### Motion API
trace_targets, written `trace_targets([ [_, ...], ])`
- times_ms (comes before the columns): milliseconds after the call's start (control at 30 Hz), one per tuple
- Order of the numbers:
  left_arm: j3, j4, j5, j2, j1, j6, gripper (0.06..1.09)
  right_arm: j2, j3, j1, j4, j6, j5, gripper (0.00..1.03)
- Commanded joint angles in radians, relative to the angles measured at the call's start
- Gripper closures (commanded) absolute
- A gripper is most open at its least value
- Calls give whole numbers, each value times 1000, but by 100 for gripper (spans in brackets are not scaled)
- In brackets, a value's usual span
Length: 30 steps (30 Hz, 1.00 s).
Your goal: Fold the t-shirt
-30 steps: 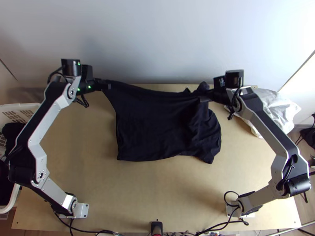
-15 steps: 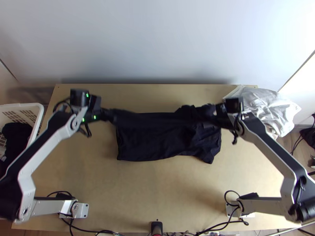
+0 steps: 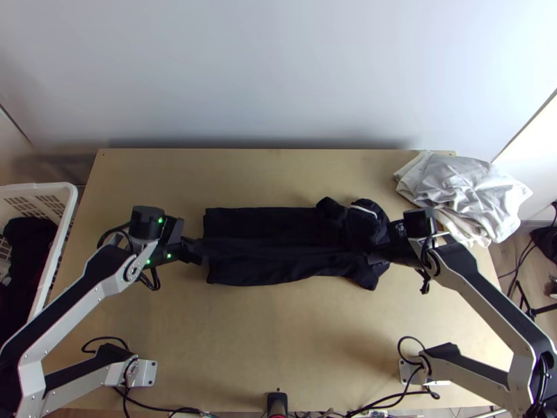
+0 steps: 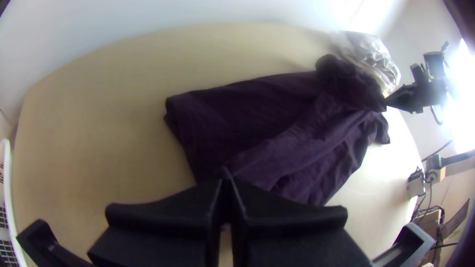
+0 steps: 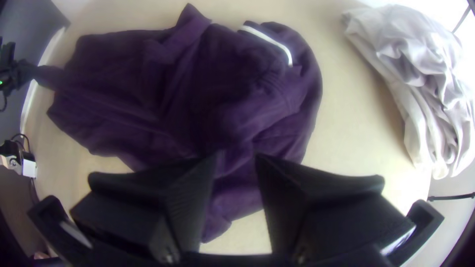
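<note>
A white basket (image 3: 68, 212) holding dark cloth stands at the left edge of the top view. Left of center, the left gripper (image 3: 199, 251) pinches the dark t-shirt (image 3: 254, 270) between its closed fingers. The garment lies folded across the table in the middle of the frame, bunched toward its right end, where a white band (image 3: 363, 210) shows. There, the right gripper (image 3: 378, 258) has its fingers spread over the fabric. Crumpled pale cloth (image 3: 463, 189) sits at upper right.
</note>
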State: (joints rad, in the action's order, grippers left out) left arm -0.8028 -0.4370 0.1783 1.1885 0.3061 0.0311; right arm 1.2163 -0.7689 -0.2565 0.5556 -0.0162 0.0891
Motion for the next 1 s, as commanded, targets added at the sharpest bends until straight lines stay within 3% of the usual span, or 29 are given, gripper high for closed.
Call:
trace_targets([
  [0, 79, 21, -7, -36, 13, 20, 105, -27, -29, -1, 38, -19, 1, 20],
  [67, 79, 21, -7, -41, 13, 26, 105, -26, -84, 0, 50, -19, 1, 15],
  [567, 90, 17, -40, -59, 42, 73, 105, 377, -415, -84, 43, -16, 38, 15],
  [967, 91, 6, -59, -66, 42, 73, 105, 585, -607, -115, 17, -36, 38, 16],
])
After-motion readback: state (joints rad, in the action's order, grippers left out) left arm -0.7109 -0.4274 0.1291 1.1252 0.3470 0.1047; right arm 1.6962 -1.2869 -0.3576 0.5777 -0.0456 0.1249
